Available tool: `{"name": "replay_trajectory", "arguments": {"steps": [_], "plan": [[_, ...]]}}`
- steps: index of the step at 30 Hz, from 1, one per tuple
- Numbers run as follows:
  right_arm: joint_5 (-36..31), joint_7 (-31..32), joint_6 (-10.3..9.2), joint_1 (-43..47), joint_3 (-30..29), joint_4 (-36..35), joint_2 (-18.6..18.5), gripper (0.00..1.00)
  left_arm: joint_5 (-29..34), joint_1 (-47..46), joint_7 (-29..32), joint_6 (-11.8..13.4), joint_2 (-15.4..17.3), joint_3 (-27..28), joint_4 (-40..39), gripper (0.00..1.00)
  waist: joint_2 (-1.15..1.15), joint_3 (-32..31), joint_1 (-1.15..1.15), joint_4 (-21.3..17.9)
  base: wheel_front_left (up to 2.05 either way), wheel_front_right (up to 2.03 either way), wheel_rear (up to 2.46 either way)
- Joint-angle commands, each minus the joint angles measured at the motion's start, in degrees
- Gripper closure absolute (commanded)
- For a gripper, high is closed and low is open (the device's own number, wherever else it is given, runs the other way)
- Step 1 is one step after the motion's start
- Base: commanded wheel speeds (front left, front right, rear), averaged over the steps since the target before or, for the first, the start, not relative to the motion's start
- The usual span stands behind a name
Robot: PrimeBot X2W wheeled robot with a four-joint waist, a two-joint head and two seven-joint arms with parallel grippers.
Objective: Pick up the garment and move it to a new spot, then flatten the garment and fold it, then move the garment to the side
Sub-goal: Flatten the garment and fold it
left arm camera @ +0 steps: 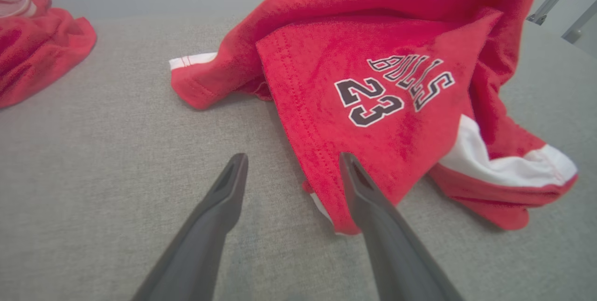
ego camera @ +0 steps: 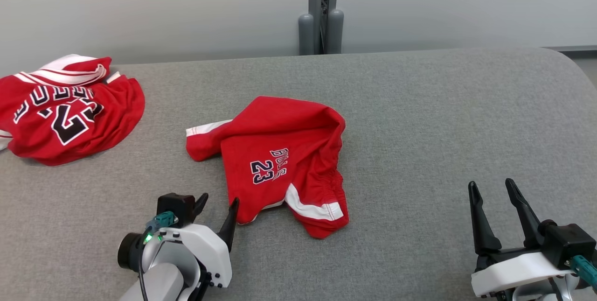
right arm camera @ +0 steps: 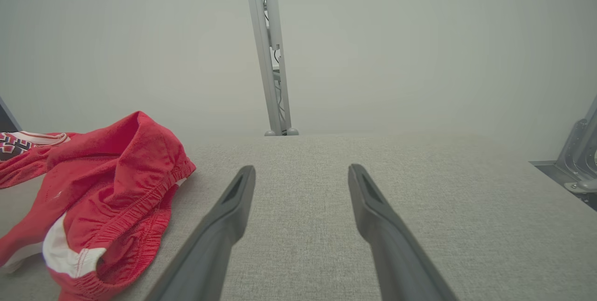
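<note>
Head view has the red shorts (ego camera: 280, 161) lying crumpled near the middle of the grey table (ego camera: 419, 105), one leg folded over the other, printed number facing up. A red jersey (ego camera: 65, 109) sits well apart at the far left edge.

The left gripper (ego camera: 220, 197) is down at the near-left corner of the shorts with its fingers spread and nothing between them. From its wrist camera, one finger lies over the stitched hem (left arm camera: 308, 151) and the other over bare table; whether it touches the cloth I cannot tell. The right gripper (ego camera: 490, 182) hovers well off to the right, also spread wide and empty.

To my eye the shorts are not flattened yet, so this looks like the reach for a grasp. It would go best if the left fingers straddled the hem and pinched the top layer alone, not both legs. The elastic waistband (right arm camera: 158, 189) faces the right gripper, a fair second hold for pulling the cloth taut.
</note>
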Motion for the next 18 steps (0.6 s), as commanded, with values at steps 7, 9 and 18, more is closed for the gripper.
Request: {"name": "replay_trajectory", "arguments": {"steps": [7, 9, 18], "plan": [[-1.0, -0.4, 0.01, -0.9, -0.5, -0.2, -0.4, 0.00, -2.5, 1.3, 0.4, -1.8, -1.1, 0.5, 1.4, 0.00, 0.00, 1.7, 0.00, -2.0, 0.00, 0.00, 0.00], [-1.1, -0.4, 0.01, -1.0, -0.5, -0.2, -0.4, 0.00, -3.2, 1.4, 1.0, -2.2, -1.4, 0.5, 1.9, 0.00, 0.00, 1.9, 0.00, -2.4, 0.00, 0.00, 0.00], [-1.0, -0.4, 0.01, -1.2, -0.7, -0.2, -0.4, 0.00, -6.4, 1.6, 1.5, -4.4, -3.2, 1.7, 3.9, 1.00, 0.00, 2.3, 0.00, -3.5, 0.00, 0.00, 0.00]]}}
